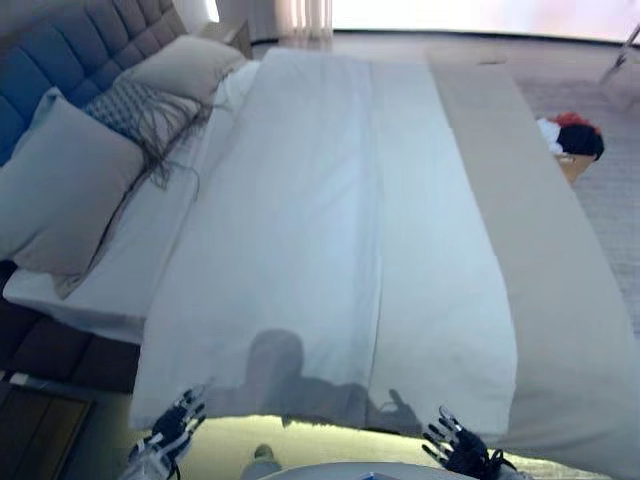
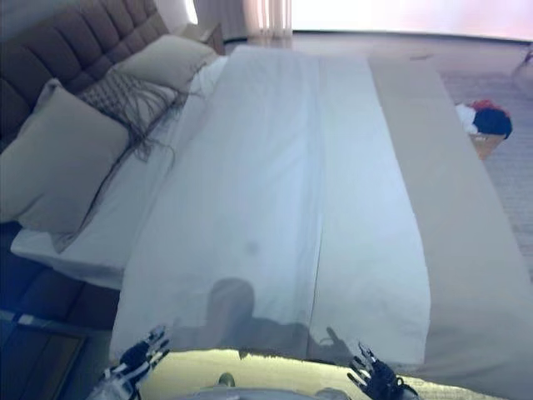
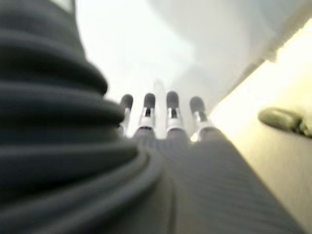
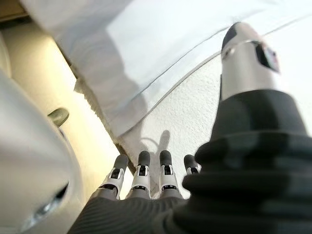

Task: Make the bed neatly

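A white duvet (image 1: 330, 230) lies spread flat along the bed, its near edge hanging over the bed's side. A beige bedspread (image 1: 540, 250) lies along the foot end at the right. Several pillows (image 1: 60, 185) rest against the grey tufted headboard (image 1: 70, 50) at the left. My left hand (image 1: 170, 428) is open and empty just below the duvet's near left corner. My right hand (image 1: 455, 452) is open and empty below the duvet's near right corner, fingers straight in the right wrist view (image 4: 141, 175). The left hand's straight fingers (image 3: 165, 112) point at the duvet.
A box with red, white and dark things (image 1: 572, 140) stands on the floor beyond the bedspread at the right. A dark nightstand (image 1: 40, 425) is at the near left. A bright window runs along the far wall.
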